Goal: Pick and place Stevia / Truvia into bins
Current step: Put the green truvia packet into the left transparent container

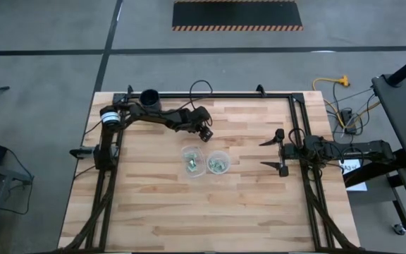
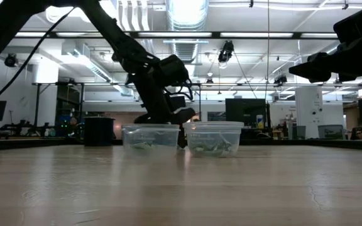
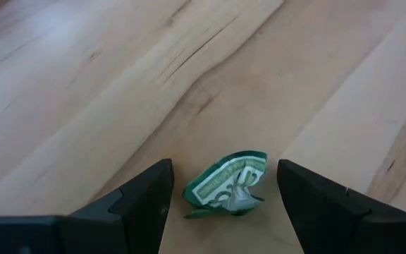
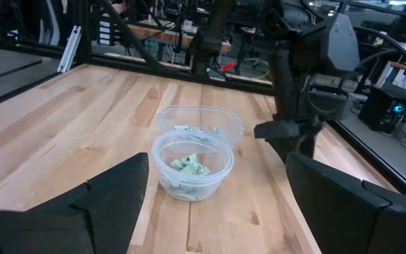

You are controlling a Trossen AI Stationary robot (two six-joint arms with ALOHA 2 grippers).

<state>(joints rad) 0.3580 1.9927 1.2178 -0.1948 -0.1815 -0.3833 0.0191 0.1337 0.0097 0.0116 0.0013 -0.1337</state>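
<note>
Your left gripper hangs low over the wooden table just behind the two clear bins, its fingers spread and gripping nothing, with one crumpled green Stevia packet lying on the wood between them. Your right gripper waits at the table's right side with its jaws wide and empty. More packets sit inside both bins, a black cup stands at the table's far edge, and the grey floor lies beyond.

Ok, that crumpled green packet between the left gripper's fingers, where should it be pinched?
Come straight down with the left gripper and close across the packet at its raised, folded middle. It lies bunched up on the wooden table, not flat, so the hump gives the open fingers something to bite, probably better than the thin edges.
</note>
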